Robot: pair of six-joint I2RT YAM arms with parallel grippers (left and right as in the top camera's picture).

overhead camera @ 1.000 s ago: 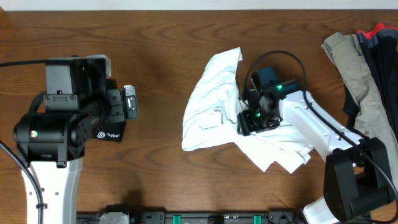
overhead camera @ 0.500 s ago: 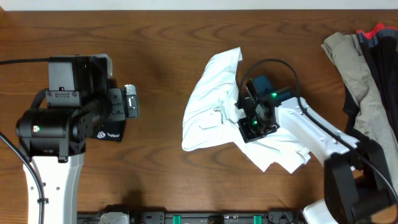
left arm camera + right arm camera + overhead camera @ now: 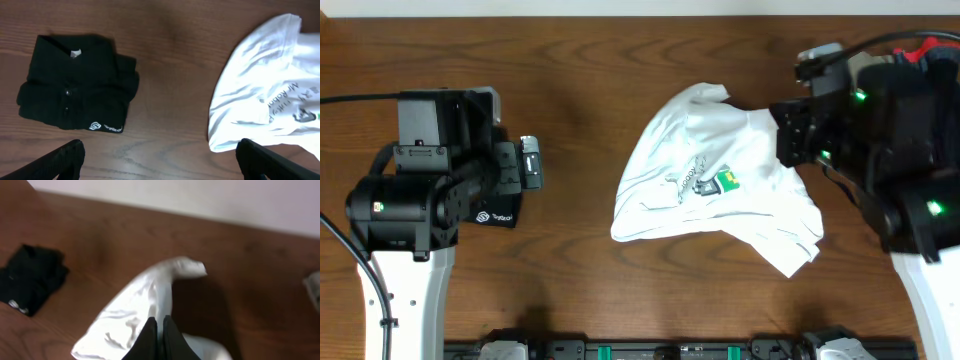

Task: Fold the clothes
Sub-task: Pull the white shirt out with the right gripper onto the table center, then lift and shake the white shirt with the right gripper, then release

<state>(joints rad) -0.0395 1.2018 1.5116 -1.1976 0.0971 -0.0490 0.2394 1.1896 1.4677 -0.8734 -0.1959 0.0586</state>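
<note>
The white T-shirt [image 3: 705, 180] lies crumpled at the table's middle, with its green robot print [image 3: 728, 180] and black lettering facing up. One part of it is pulled up toward my right gripper [image 3: 782, 130]. In the right wrist view that gripper [image 3: 160, 326] is shut on a fold of the white T-shirt [image 3: 145, 300], which hangs down to the table. My left gripper [image 3: 160, 152] stands wide open above bare wood, holding nothing, with the white T-shirt [image 3: 265, 85] to its right.
A folded black garment [image 3: 75, 85] lies at the left, by the left arm [image 3: 495, 212]; it also shows in the right wrist view [image 3: 30, 277]. A red garment [image 3: 928, 45] peeks out behind the right arm at the back right.
My right gripper has shut on the white T-shirt and risen toward the back right, pulling the cloth up and spreading it so the print shows. The left arm has barely moved.
</note>
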